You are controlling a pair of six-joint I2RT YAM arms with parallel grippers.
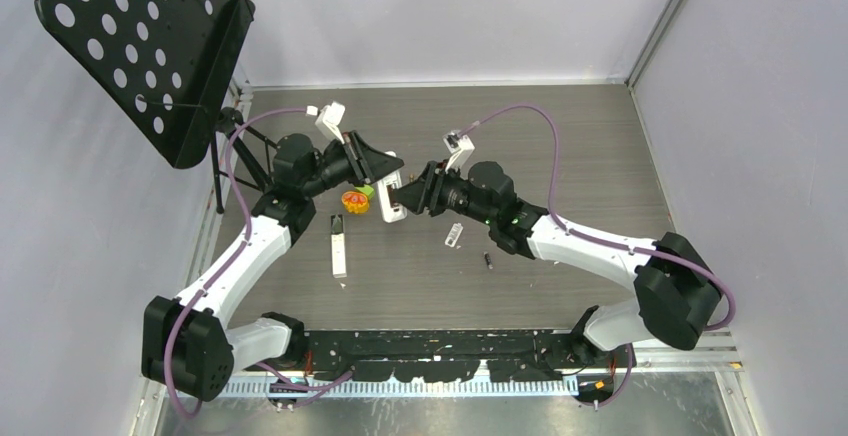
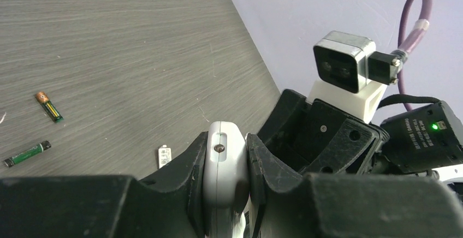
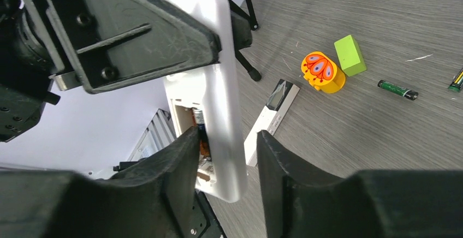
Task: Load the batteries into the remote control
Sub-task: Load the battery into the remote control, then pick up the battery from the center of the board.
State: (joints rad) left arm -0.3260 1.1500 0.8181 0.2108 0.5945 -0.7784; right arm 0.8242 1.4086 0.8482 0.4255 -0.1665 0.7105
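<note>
Left wrist view: closest to the lens, the left claw (image 2: 226,140) is clamped on the broad faces of a white remote (image 2: 221,194), which stands on end at bottom centre. At the left of the frame one loose battery (image 2: 49,106) and a second loose battery (image 2: 27,154) lie on the grey surface (image 2: 136,41), well apart from the remote.

Right wrist view: the right claw (image 3: 226,137) fills the bottom of the frame, its jaws apart around one side of the remote. One finger (image 3: 185,156) touches an inserted battery (image 3: 201,131) in the open compartment. Whether that battery is fully seated cannot be told. At right, an orange toy (image 3: 323,72) sits near a spare battery (image 3: 397,90).

Top view: both claws meet over the middle of the surface, holding the remote off it.

Likely risks: the remote is gripped only near one end, so a sideways push from the right claw could twist it or make it slip. A half-seated battery could spring out and drop. The loose batteries are round and may roll if nudged.
</note>
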